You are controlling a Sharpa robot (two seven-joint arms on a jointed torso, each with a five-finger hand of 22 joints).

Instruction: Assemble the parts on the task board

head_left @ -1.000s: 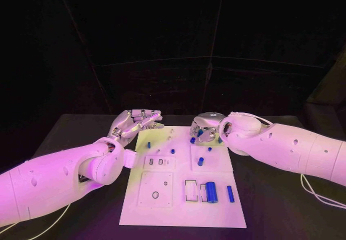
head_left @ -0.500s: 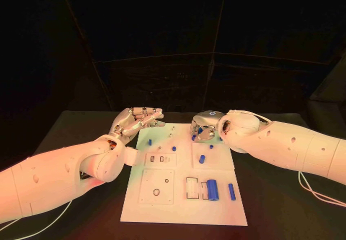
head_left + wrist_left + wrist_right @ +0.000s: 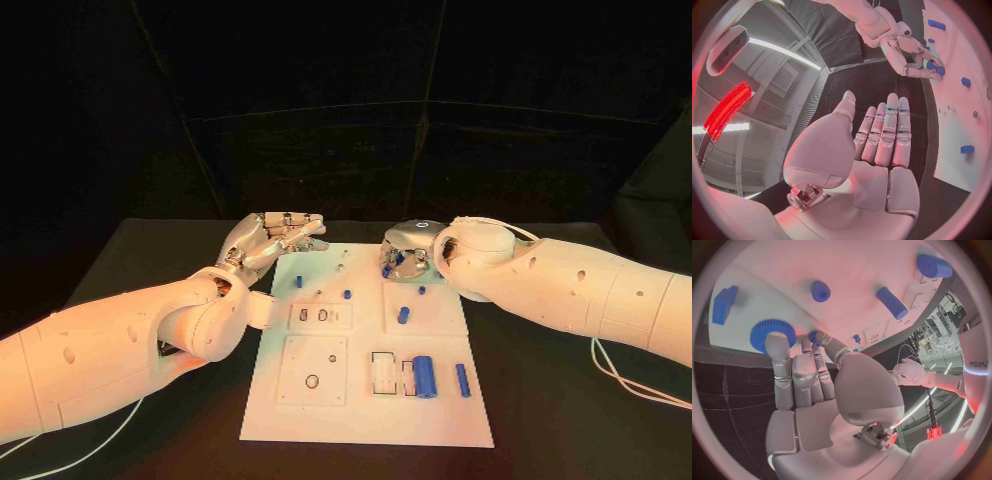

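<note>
on the black desk (image 3: 130, 250) the white task board (image 3: 368, 410) runs from near to far. nearest on it, toward its right side, a large blue cylinder (image 3: 424, 377) lies beside a thinner blue peg (image 3: 462, 380). farther up sit a short blue peg (image 3: 404, 315) and small blue pieces (image 3: 348, 294) near the middle. at the far right corner the right robot hand (image 3: 404, 262) hovers low over the board; in its wrist view its fingers (image 3: 779, 365) reach toward a blue gear (image 3: 772, 332), and i cannot tell whether they touch or hold it. the left robot hand (image 3: 271, 240) hangs just past the far left corner, fingers straight and together, holding nothing. the risk as i judge it: the gear lies right at the board's edge, so a push from the fingertips could slide it off onto the desk, or a shallow pinch could let it drop and scatter the small parts beside it
</note>
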